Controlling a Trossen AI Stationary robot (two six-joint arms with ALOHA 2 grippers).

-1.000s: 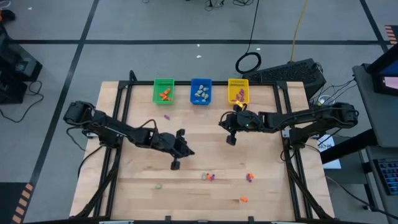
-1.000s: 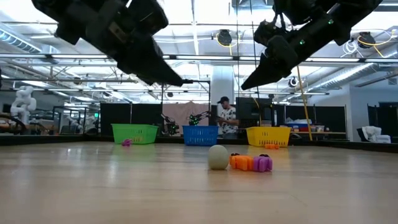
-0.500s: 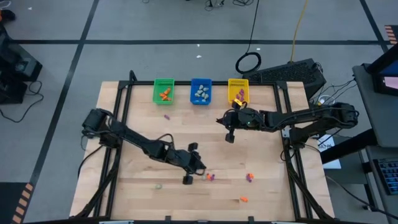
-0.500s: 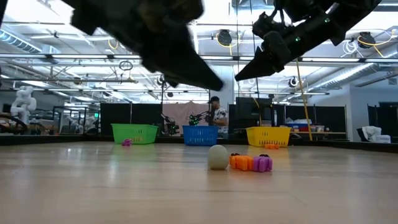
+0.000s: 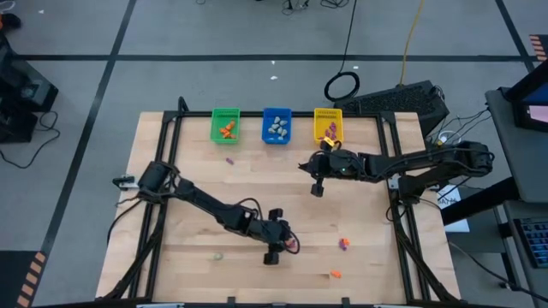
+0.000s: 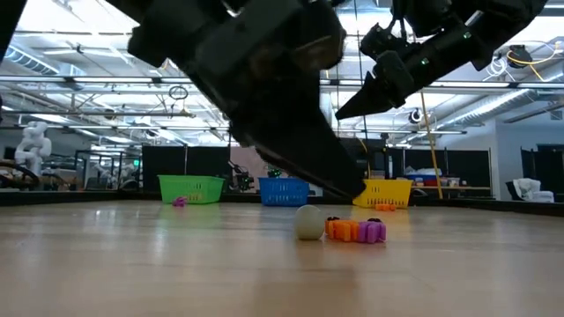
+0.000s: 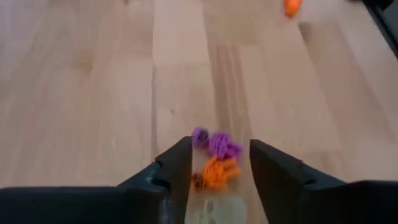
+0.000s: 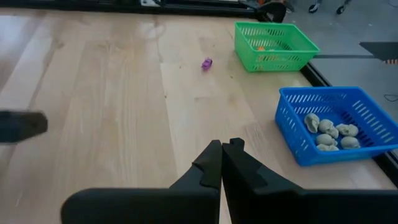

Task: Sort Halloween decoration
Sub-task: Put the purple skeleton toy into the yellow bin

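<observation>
The pale wooden surface (image 5: 213,185) carries three small plastic mesh bins along its far edge: a green bin (image 5: 225,125) holding orange trinkets, a blue bin (image 5: 276,125) holding pale grey-beige ones, and a yellow bin (image 5: 328,125). The left gripper (image 7: 219,177) hangs low near the near edge, fingers spread around a cluster of tiny purple and orange trinkets (image 7: 217,158). The right gripper (image 8: 224,163) hovers right of centre, fingers pressed together, empty. A lone purple trinket (image 8: 207,63) lies near the green bin. One stray orange trinket (image 5: 336,274) and a purple-orange one lie toward the near right corner.
</observation>
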